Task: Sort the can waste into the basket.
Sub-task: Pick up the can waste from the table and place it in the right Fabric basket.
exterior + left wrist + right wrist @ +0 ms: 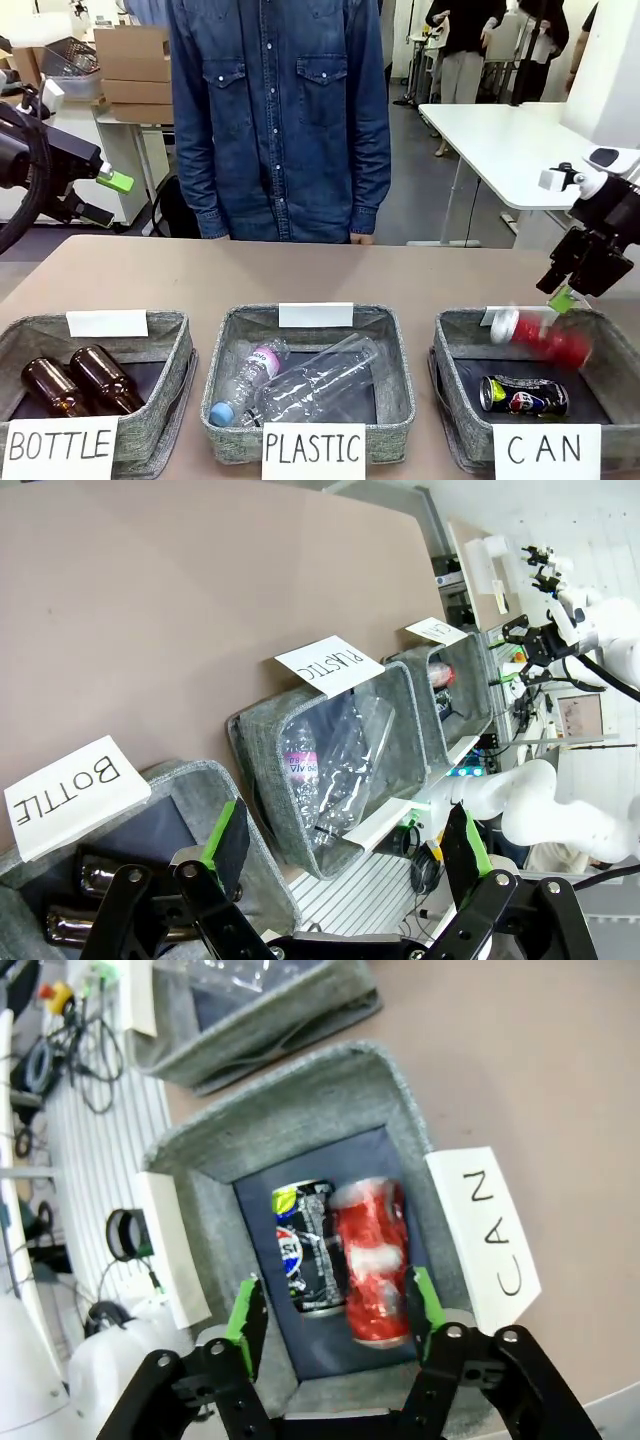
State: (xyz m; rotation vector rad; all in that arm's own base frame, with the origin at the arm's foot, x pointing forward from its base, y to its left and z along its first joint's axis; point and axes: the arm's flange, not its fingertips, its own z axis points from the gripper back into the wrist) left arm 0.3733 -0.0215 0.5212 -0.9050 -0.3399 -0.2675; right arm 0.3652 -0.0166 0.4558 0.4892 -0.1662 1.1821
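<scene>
Right tool [335,1315], jaws apart, hangs over the basket [455,335]; red can [545,338], blurred, seems mid-drop beside the dark can [522,395]. Next: withdraw.

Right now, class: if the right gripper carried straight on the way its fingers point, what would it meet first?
Probably the red can, blurred beneath the open right gripper, with the dark can beside it inside the CAN basket. Depth is unclear; the red can may be mid-fall.
</scene>
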